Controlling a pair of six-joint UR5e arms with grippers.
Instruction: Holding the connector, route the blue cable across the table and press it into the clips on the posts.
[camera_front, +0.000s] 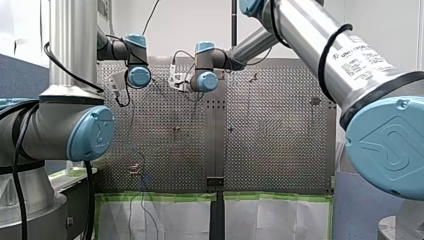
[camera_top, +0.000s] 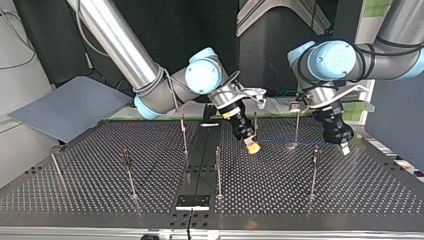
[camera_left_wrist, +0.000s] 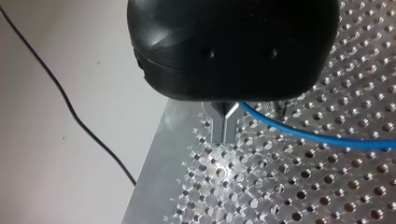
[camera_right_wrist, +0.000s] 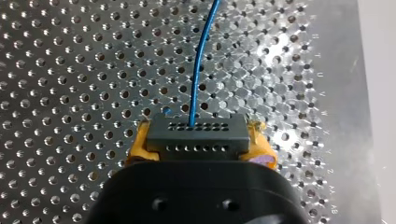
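On right arm, "UNIVERSAL ROBOTS"; right pincer clamps connector, left pincer blue cable.

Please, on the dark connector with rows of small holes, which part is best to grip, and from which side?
Grip the connector by its two short ends, coming from behind, opposite the holed face where the blue cable leaves. My right gripper holds it so: yellow pads on both ends, the cable free ahead.
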